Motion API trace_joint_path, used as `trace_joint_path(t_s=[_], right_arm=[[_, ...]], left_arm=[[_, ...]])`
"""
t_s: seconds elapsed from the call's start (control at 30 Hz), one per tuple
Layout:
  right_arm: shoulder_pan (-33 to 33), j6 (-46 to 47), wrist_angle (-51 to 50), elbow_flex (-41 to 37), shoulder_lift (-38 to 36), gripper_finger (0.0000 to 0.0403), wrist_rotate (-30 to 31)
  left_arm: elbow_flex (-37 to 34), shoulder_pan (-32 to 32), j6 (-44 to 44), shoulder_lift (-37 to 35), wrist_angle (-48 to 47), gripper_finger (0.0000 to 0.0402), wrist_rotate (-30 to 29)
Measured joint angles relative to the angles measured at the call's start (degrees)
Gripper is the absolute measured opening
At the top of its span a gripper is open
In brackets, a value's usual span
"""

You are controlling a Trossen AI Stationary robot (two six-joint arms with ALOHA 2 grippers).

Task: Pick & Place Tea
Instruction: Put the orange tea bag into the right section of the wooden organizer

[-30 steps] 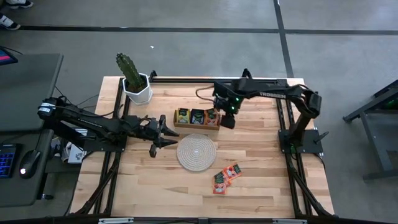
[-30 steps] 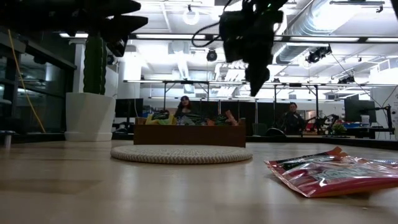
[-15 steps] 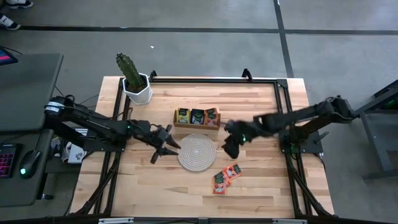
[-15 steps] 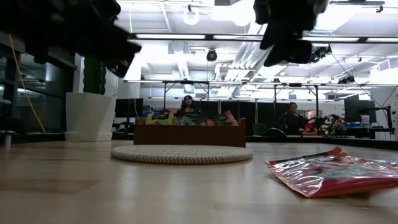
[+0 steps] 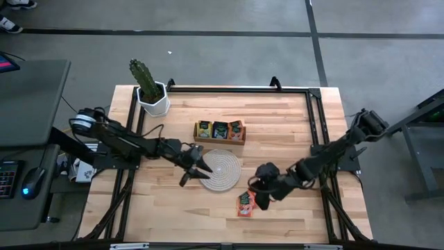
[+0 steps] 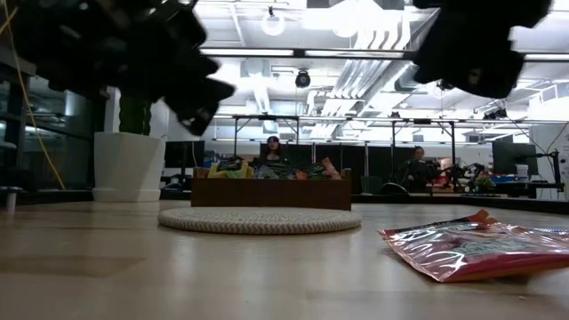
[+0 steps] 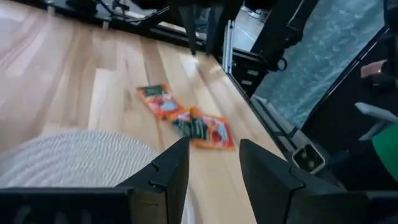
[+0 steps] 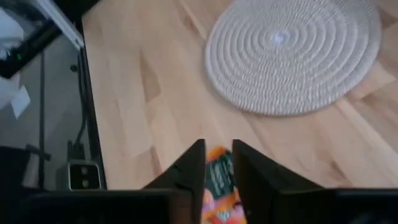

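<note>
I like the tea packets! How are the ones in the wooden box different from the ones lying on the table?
The sachets in the wooden tray stand sorted in three compartments, yellow-green, dark and orange-red; the loose sachets lie flat in an overlapping pile, all orange-red. The tray ones sit behind the round mat; the loose ones lie in front, under the right gripper. Both are small, square packets.

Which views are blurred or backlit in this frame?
Low view: bright ceiling lights leave both arms as black silhouettes; the near orange-red sachets are soft. Left wrist view: the sachets and table smear. Right wrist view: the round mat is slightly soft. High view is evenly lit.
</note>
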Motion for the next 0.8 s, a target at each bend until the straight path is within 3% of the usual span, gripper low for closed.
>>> trace_joint_path(t_s=[0.1, 0.17, 0.4, 0.8], right_arm=[[2.52, -0.49, 0.42, 0.0, 1.48, 0.002, 0.44], [4.25, -0.67, 1.12, 0.0, 2.7, 0.0007, 0.57], [10.33, 1.78, 5.88, 0.02, 8.07, 0.0003, 3.65], [13.24, -0.34, 16.25, 0.04, 18.16, 0.0001, 4.07]], left_arm=[[4.67, -0.46, -0.02, 3.88, -0.95, 0.014, -0.15], [8.5, -1.25, -0.04, 6.43, -2.75, 0.014, -0.14], [18.62, -4.49, -4.48, 12.76, -15.88, 0.014, -5.6], [31.12, -9.43, -9.68, 22.96, -19.87, 0.014, -11.44]])
